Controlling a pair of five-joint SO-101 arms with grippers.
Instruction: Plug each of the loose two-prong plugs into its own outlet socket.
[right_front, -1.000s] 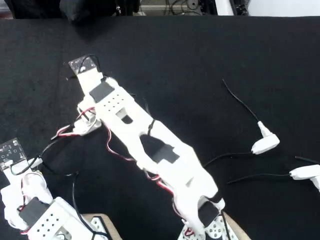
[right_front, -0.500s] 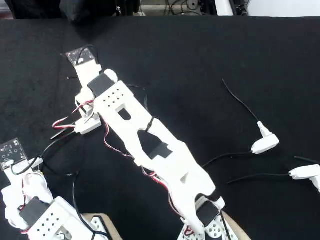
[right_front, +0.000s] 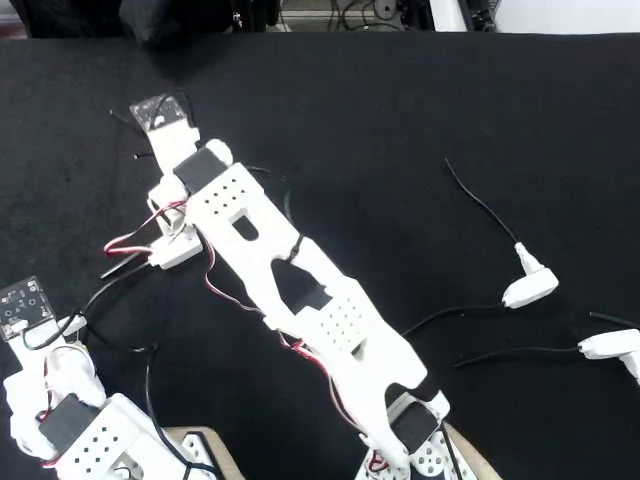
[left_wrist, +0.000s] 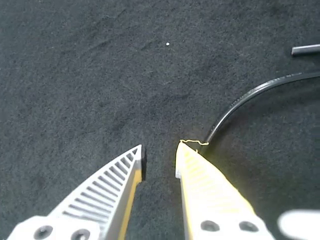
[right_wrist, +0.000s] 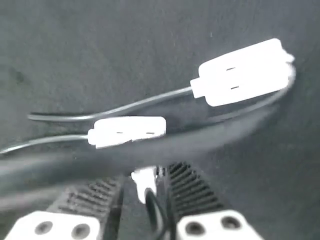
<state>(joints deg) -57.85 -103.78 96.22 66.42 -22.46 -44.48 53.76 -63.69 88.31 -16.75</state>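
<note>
One plug (right_wrist: 145, 185) pinched in R gripper (right_wrist: 144, 173), near sockets (right_wrist: 240, 72); L gripper (left_wrist: 160, 148) nearly shut.

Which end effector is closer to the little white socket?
Right. The right end effector, holding a plug, sits just in front of the little socket. The left end effector hangs nearly shut over the table beside a black cable.

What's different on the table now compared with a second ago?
The right arm stretched a little farther toward the table's far-left corner, carrying its wrist camera board that way. The right gripper is shut on a small white plug; no grab or release shows. The left arm, the white cord end and the second cord end at the right stayed put.
</note>
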